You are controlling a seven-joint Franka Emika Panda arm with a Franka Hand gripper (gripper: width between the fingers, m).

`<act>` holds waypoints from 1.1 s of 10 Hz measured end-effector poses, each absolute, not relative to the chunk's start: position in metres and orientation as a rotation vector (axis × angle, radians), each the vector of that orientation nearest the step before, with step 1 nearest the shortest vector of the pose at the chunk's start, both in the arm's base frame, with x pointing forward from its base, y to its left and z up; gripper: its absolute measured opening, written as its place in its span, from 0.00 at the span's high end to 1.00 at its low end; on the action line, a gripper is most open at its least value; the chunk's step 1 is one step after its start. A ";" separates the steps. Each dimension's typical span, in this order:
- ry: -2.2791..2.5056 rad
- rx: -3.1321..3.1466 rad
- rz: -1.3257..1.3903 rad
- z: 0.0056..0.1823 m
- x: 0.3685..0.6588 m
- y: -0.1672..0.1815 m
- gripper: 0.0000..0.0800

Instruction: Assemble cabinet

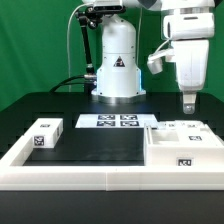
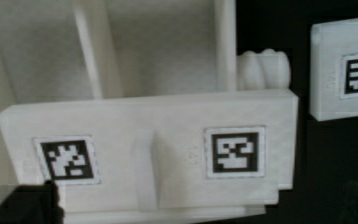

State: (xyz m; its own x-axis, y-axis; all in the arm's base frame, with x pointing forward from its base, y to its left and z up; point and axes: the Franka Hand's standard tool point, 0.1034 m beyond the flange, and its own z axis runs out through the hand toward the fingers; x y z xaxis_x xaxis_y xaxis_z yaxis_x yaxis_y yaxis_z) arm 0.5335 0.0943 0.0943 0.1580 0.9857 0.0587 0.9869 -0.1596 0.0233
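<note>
I can read no words or numbers. Signs:
- a black warning triangle (image 1: pixel 118 62) on my white base (image 1: pixel 117 85)
- four square black-and-white tags on the marker board (image 1: pixel 113 121)
- tags on the small block (image 1: pixel 46 133)
- tags on the cabinet body (image 1: pixel 165 150)
- in the wrist view, two tags on a white cabinet piece (image 2: pixel 149 125)

Black table (image 1: pixel 100 145) — marker board (image 1: pixel 108 121), cabinet body (image 1: pixel 185 146), small block (image 1: pixel 47 132), border frame (image 1: pixel 100 178).

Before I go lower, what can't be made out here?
Jaws open or shut: gripper too small in the exterior view; wrist view shows only one clear fingertip.
White tagged part: blurred close-up in the wrist view; its tags unreadable.
Second tagged piece: cut off by the wrist view's edge.
</note>
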 end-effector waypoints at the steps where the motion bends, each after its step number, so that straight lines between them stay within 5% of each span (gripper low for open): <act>1: -2.023 -2.375 -0.092 0.094 0.533 0.094 0.00; 4: -2.021 -2.374 -0.087 0.093 0.531 0.093 0.00; 11: -2.048 -2.365 -0.052 0.086 0.456 0.090 0.00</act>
State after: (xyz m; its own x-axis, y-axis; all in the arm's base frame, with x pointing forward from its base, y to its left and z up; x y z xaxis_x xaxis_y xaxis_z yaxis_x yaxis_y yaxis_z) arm 0.4556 0.0904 0.0863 0.1426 0.9892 0.0332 0.9896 -0.1431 0.0121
